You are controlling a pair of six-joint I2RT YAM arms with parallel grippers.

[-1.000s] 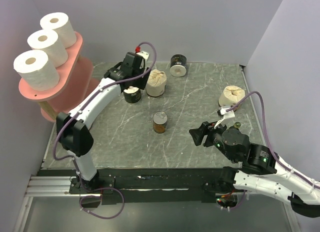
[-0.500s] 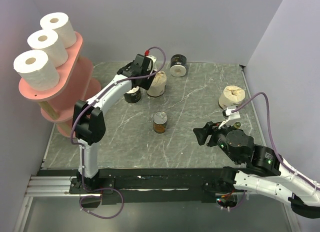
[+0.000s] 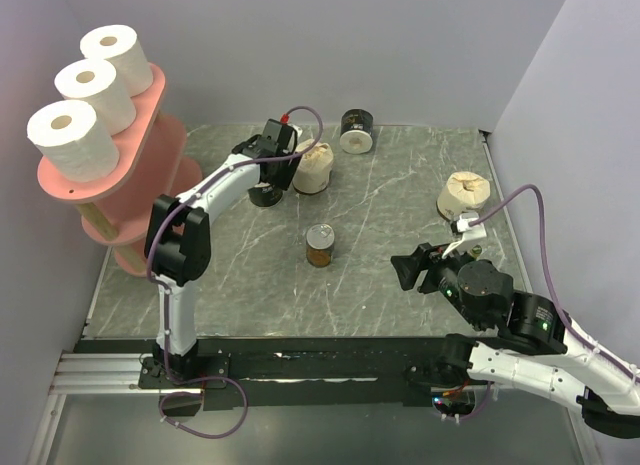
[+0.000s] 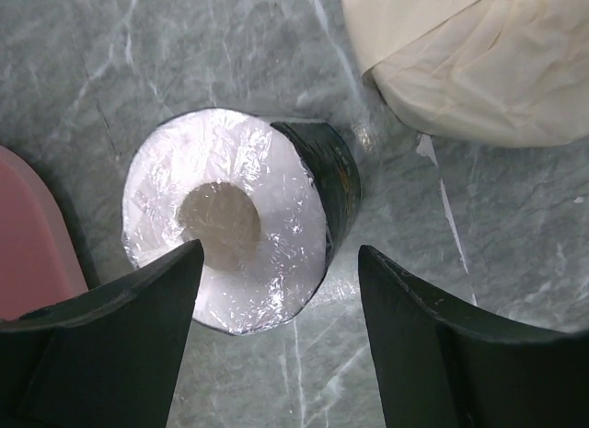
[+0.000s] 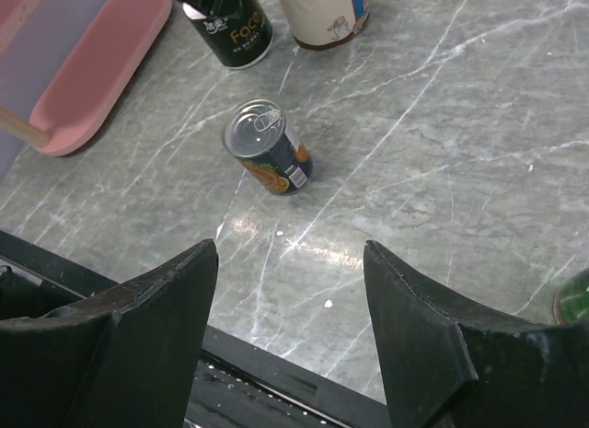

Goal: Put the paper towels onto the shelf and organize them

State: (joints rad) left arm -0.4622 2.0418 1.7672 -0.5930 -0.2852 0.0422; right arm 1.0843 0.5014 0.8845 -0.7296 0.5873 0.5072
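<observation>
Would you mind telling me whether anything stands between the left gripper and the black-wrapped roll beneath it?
Nothing visible does. The left gripper hangs right over the black-wrapped roll, its fingers open on either side. A cream-wrapped roll sits close on one side and the pink shelf on the other, neither in between.

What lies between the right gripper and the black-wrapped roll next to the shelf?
The tin can, upright on the table, stands between the right gripper and that black-wrapped roll; the right wrist view shows it.
</observation>
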